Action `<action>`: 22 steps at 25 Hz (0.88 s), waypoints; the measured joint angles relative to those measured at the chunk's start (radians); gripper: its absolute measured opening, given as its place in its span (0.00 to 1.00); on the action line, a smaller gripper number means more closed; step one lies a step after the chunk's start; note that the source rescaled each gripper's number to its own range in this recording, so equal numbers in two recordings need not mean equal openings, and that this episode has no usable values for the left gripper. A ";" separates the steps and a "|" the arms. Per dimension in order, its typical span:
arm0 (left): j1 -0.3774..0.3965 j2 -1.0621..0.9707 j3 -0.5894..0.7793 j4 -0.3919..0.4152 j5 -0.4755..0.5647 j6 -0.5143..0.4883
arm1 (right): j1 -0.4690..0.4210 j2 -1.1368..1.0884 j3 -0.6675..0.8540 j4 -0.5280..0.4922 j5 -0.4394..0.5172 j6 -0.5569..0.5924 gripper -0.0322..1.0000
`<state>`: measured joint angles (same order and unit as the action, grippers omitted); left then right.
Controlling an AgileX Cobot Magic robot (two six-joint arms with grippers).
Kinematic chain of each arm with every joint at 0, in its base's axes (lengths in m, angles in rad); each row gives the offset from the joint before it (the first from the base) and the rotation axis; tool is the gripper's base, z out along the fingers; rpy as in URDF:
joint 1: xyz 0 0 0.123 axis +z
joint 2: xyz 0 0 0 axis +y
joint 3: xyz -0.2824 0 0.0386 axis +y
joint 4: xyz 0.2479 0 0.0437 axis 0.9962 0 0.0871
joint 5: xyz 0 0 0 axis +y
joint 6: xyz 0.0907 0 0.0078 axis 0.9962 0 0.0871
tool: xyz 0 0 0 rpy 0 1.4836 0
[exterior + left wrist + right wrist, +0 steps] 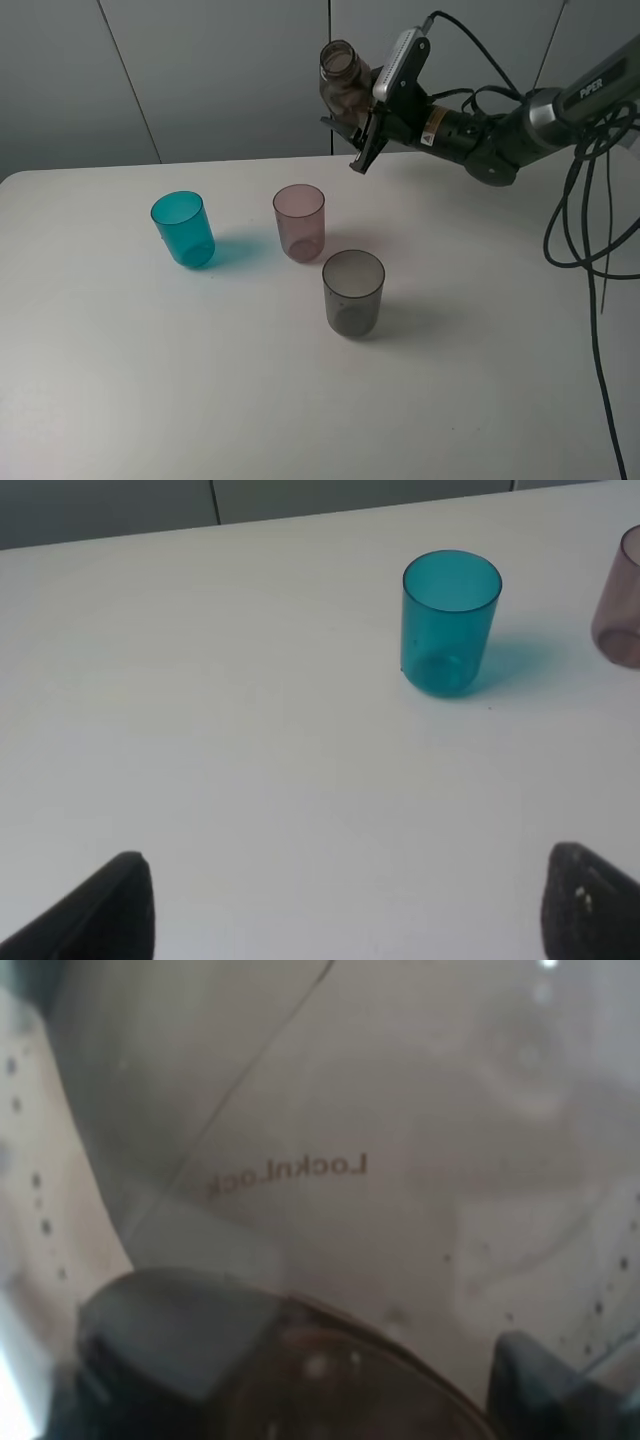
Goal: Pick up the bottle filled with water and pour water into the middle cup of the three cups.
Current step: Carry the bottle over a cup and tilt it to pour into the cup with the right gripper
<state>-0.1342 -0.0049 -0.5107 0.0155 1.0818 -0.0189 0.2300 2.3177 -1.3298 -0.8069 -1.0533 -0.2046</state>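
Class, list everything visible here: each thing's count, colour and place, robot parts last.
White table: one, under everything.
Translucent teal plastic tumbler: one, upright, left.
Translucent pale pink plastic tumbler: one, upright, middle.
Translucent smoky grey plastic tumbler: one, upright, right, nearest the camera.
Slim smoky grey-brown plastic bottle: one, tilted, aloft beyond the pink tumbler.
Right tool: black, shut on the bottle.
Left tool: black, open, above bare table.

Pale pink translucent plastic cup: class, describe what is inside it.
The pale pink translucent plastic cup looks empty; its base shows through the wall. A little clear water could go unseen.
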 joint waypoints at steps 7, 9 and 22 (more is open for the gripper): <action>0.000 0.000 0.000 0.000 0.000 0.000 | 0.000 0.049 -0.017 0.000 -0.005 -0.085 0.03; 0.000 0.000 0.000 0.000 0.000 0.000 | 0.000 0.061 -0.031 0.000 -0.003 -0.099 0.03; 0.000 0.000 0.000 0.000 0.000 0.000 | 0.024 0.099 -0.051 -0.010 0.017 -0.286 0.03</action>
<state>-0.1342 -0.0049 -0.5107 0.0155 1.0818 -0.0189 0.2537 2.4168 -1.3811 -0.8167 -1.0368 -0.4910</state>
